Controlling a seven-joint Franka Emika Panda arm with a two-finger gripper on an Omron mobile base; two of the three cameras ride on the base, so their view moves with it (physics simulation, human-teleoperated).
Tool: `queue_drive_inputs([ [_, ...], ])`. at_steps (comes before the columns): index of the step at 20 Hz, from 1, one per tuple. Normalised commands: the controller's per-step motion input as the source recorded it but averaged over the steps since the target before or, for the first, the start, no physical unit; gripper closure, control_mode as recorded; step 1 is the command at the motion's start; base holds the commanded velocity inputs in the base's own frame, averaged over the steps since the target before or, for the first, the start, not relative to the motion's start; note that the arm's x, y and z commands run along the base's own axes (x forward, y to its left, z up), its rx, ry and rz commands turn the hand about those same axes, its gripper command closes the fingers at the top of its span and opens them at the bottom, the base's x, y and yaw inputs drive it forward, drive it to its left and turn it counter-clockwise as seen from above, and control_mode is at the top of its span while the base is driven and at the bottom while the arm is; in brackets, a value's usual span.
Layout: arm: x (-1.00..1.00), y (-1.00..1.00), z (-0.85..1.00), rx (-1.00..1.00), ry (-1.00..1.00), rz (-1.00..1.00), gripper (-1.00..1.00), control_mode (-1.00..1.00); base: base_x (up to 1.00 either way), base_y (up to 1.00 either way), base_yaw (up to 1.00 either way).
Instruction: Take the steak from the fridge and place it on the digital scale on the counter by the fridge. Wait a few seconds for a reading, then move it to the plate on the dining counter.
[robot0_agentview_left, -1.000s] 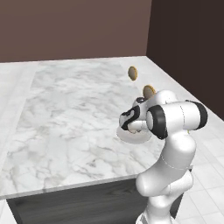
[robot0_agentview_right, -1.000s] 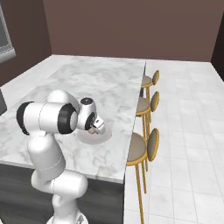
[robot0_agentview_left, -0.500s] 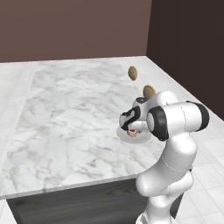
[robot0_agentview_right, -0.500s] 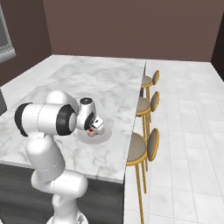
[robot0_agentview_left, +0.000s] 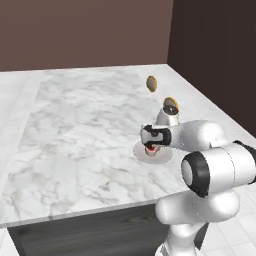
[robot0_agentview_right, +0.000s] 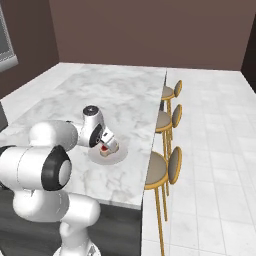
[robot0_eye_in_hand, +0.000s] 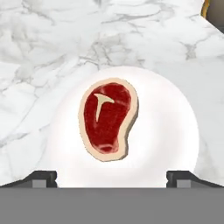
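Observation:
The steak (robot0_eye_in_hand: 108, 120), a red oval slab with a tan rim, lies flat on the round pale plate (robot0_eye_in_hand: 175, 131), slightly left of its middle in the hand view. My gripper (robot0_eye_in_hand: 111, 177) hangs just above it, open, with its dark fingertips (robot0_eye_in_hand: 43, 177) spread far to either side and touching nothing. In the left base view the gripper (robot0_agentview_left: 151, 144) points down over the steak (robot0_agentview_left: 150, 149) and plate (robot0_agentview_left: 162, 157), near the right edge of the dining counter (robot0_agentview_left: 75, 130). The right base view shows the gripper (robot0_agentview_right: 106, 145) over the plate (robot0_agentview_right: 116, 158).
Three bar stools (robot0_agentview_right: 167, 167) stand along the counter's far side, right of the plate; their tan backs (robot0_agentview_left: 170, 105) rise just beyond it. The wide marble slab (robot0_agentview_right: 125, 95) stretches bare to the left and back. Brown walls close the room behind.
The hand has risen a little from the plate over the last second. The steak now lies on the plate with the fingers spread clear of it.

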Motion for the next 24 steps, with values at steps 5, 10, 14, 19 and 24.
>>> queue_drive_inputs([
  [5,-0.77,0.0,1.0,0.0,-0.14,0.0,-1.0,-1.0,0.0,0.0,0.0],
  [10,-0.94,0.0,1.0,0.0,-0.01,0.0,-1.0,-1.0,0.0,0.0,0.0],
  [14,-1.0,0.18,0.96,0.0,0.01,0.0,-1.0,-1.0,0.0,0.0,0.0],
  [19,-1.0,0.35,0.82,0.0,0.0,0.03,-1.0,-1.0,0.0,0.0,0.0],
  [24,-0.99,0.46,0.6,0.0,0.01,0.07,-1.0,-1.0,0.0,0.0,0.0],
])
